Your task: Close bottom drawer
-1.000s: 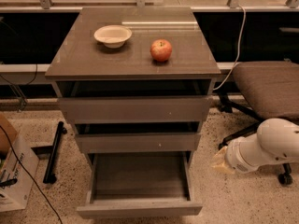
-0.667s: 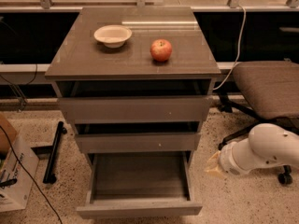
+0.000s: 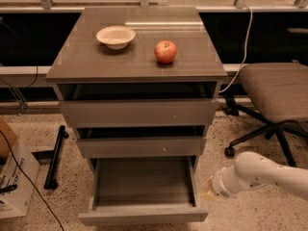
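Note:
The bottom drawer [image 3: 143, 216] of the grey-brown cabinet [image 3: 86, 64] is pulled far out, and its grey box interior shows with nothing in it. Its plain flat front is at the lower edge of the camera view. The two drawers above it stand out a little from the cabinet. My white arm [image 3: 260, 174] comes in from the lower right. My gripper [image 3: 208, 188] is at the arm's left end, low down and just beside the right side of the open bottom drawer.
A cream bowl [image 3: 115, 36] and a red apple [image 3: 165, 51] sit on the cabinet top. An office chair [image 3: 275, 93] stands to the right, behind my arm. A cardboard box [image 3: 13, 177] and a black bar [image 3: 55, 155] lie on the floor at left.
My arm has moved down and a little left, which brings the gripper closer to the right side of the open bottom drawer. The drawer has not moved.

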